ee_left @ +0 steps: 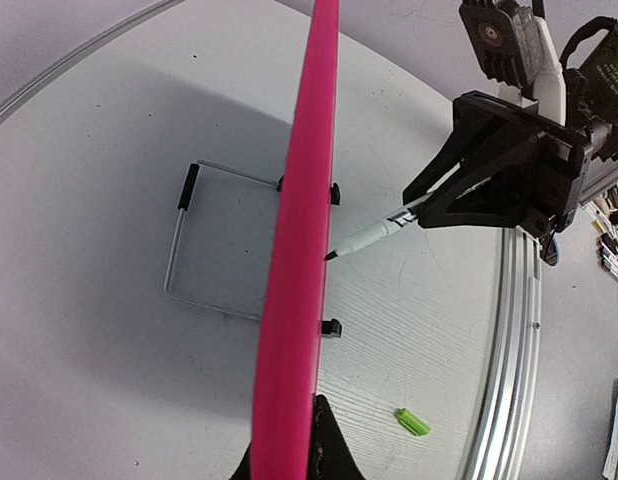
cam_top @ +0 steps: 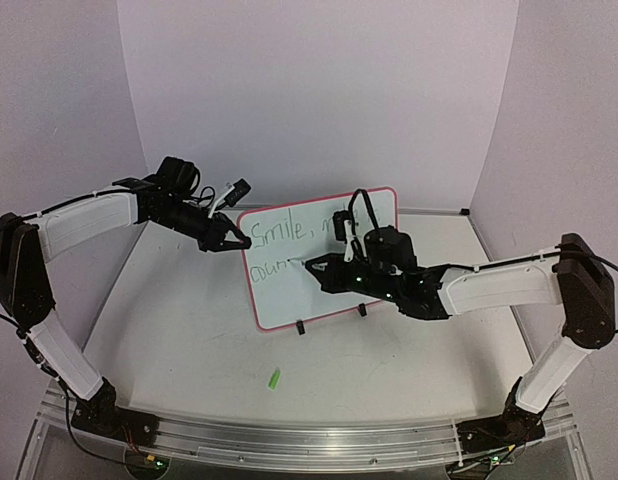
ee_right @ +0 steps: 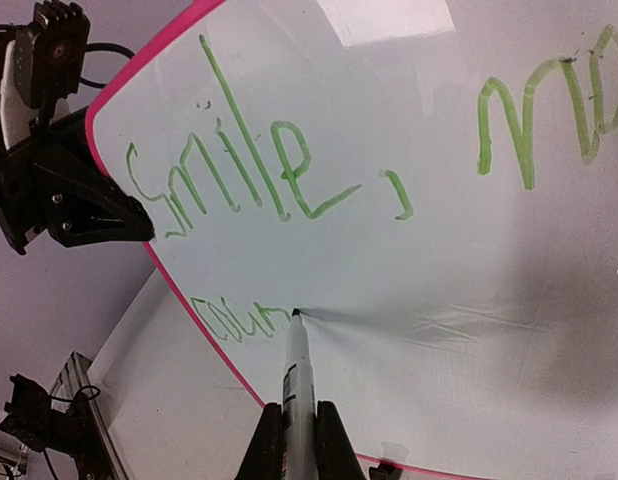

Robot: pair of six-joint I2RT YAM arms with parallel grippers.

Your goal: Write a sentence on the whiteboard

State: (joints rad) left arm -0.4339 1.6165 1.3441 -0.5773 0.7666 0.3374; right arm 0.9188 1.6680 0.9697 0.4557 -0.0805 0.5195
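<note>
Frame center, L gripper (cam_top: 229, 241) clamped on whiteboard (cam_top: 289, 295) rim, R gripper (cam_top: 319, 268) pinching marker (ee_right: 295, 365), tip touching green sentence (ee_right: 239, 185), lower line.

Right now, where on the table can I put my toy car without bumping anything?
The grey table is bare between the pink-rimmed white whiteboard and the near metal rail, apart from a small green cap. It is crowded at the whiteboard, where the left gripper clamps its edge and the right gripper holds a marker pen to it.
</note>
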